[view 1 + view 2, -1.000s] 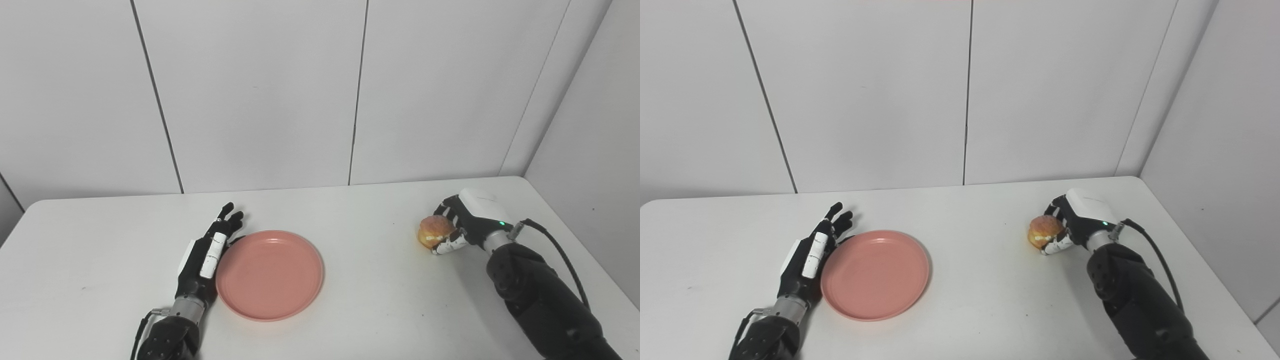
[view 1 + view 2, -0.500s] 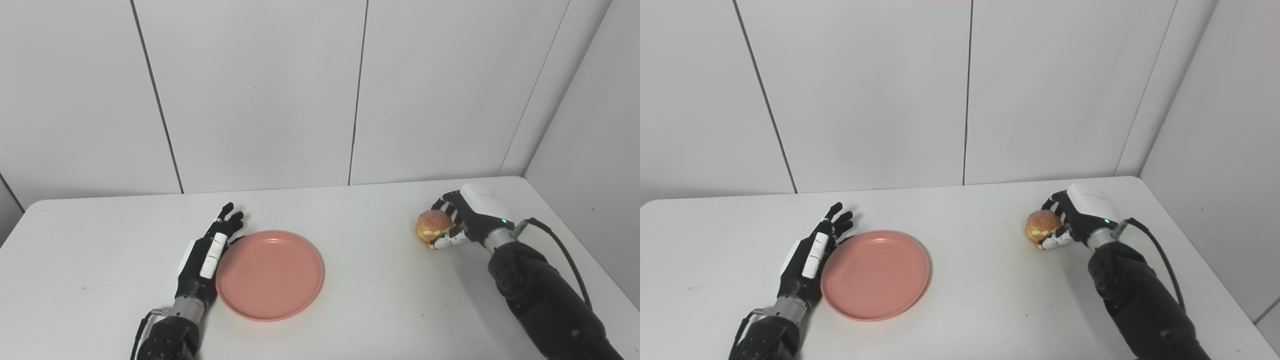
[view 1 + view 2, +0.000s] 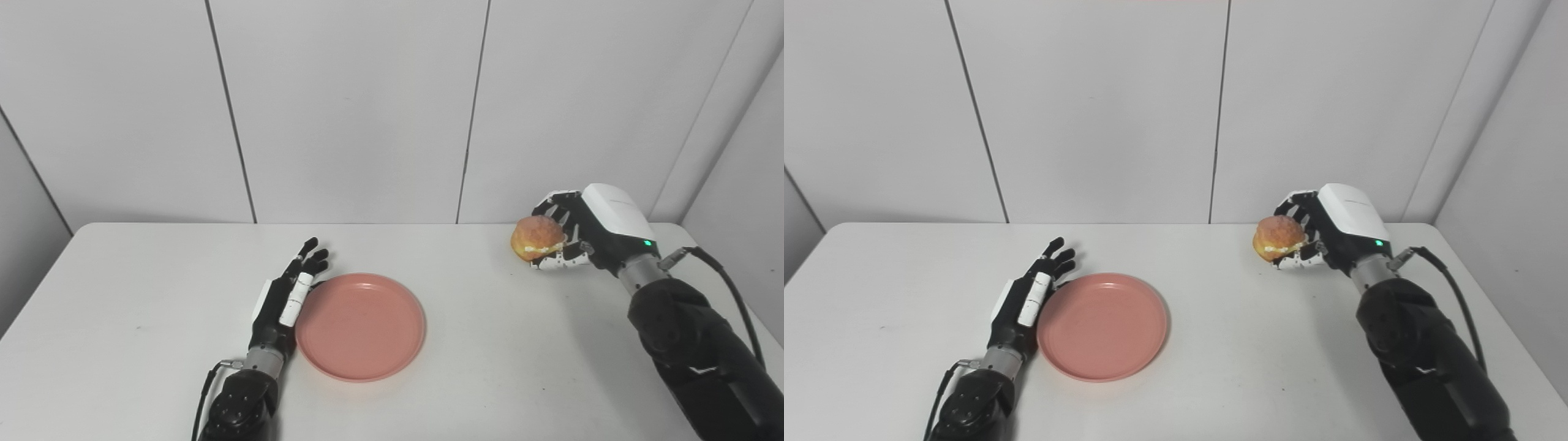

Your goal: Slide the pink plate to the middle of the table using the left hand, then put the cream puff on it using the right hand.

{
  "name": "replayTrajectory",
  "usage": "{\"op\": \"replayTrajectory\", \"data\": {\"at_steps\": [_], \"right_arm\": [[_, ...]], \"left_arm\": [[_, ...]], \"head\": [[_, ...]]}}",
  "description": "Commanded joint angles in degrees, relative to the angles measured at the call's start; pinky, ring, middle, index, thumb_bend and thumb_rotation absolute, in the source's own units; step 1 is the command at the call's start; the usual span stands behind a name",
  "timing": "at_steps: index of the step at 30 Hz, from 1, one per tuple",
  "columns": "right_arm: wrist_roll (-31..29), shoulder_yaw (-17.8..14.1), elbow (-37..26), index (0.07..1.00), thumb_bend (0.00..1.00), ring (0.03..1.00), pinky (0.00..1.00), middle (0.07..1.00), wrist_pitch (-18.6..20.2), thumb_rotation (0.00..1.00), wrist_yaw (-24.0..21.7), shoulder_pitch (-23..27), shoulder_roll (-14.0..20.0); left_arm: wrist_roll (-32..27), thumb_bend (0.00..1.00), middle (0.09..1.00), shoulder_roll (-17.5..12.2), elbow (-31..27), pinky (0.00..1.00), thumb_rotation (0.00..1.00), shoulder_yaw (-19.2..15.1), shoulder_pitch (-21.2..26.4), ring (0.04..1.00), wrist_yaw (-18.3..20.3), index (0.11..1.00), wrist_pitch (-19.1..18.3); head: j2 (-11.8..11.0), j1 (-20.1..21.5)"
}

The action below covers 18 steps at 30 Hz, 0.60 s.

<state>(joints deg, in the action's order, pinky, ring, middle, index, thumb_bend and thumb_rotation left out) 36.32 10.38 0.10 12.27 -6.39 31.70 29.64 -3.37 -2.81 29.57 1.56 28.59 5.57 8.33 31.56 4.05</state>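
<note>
Right hand (image 3: pixel 585 236) at far right, fingers wrapped round cream puff (image 3: pixel 538 237), holding it up off white table (image 3: pixel 122 288). Puff faces left, toward plate, maybe ready for trip over. Left hand (image 3: pixel 285 300) on edge on table, fingers spread and straight, holding nothing. Its side touches left rim of pink plate (image 3: pixel 361 324), good for pushing. Plate sits near middle of table, a bit left and near. Puff well apart from plate. Next job, I think: carry puff over plate, lower, let go softly so it won't squash.

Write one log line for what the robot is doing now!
left hand: open beside round pink plate | right hand: holding golden cream puff above white table
</note>
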Motion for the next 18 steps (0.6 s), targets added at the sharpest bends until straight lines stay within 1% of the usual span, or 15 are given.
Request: {"op": "replayTrajectory", "data": {"at_steps": [1,2,7,11,13,15,18], "right_arm": [[-1.02,-1.51,-3.08,0.535,0.51,0.384,0.29,0.460,-2.40,0.00,0.22,1.60,0.74],[-1.51,-1.72,-4.03,0.534,0.51,0.383,0.29,0.459,-2.45,0.00,0.15,1.57,0.38],[-2.39,-1.83,-6.39,0.534,0.51,0.378,0.28,0.464,-2.97,0.00,0.42,1.52,-0.95],[-2.06,-1.17,-8.28,0.531,0.51,0.389,0.30,0.476,-3.21,0.00,-0.08,1.65,-2.14],[-2.14,-0.95,-8.51,0.528,0.52,0.396,0.31,0.482,-3.40,0.00,0.14,1.72,-3.16],[-2.76,-0.92,-7.88,0.528,0.52,0.396,0.31,0.483,-4.49,0.00,0.70,1.77,-4.23],[-2.78,-0.73,-7.23,0.532,0.51,0.383,0.28,0.484,-5.72,0.00,0.76,1.94,-5.32]], "left_arm": [[0.58,0.86,0.889,2.92,2.24,0.76,0.88,1.84,-0.87,0.898,0.92,0.905,-1.10],[0.55,0.86,0.891,3.09,2.49,0.77,0.88,1.87,-0.82,0.900,0.92,0.906,-0.95],[0.73,0.89,0.892,3.70,3.15,0.79,0.87,2.11,-0.68,0.904,0.50,0.905,-0.75],[0.77,0.89,0.887,4.15,3.77,0.81,0.87,2.20,-0.61,0.901,0.07,0.906,-0.36],[0.95,0.90,0.879,4.31,4.07,0.81,0.87,2.23,-0.58,0.891,-0.18,0.901,-0.18],[1.00,0.90,0.879,4.47,4.25,0.81,0.87,2.27,-0.61,0.891,-0.33,0.899,-0.13],[1.04,0.91,0.878,4.61,4.57,0.81,0.86,2.38,-0.59,0.890,-0.57,0.894,0.12]], "head": [[0.07,-0.09],[-0.11,-0.92],[-0.35,-2.51],[-0.47,-4.14],[-0.53,-4.75],[-0.58,-5.33],[-0.63,-6.01]]}}
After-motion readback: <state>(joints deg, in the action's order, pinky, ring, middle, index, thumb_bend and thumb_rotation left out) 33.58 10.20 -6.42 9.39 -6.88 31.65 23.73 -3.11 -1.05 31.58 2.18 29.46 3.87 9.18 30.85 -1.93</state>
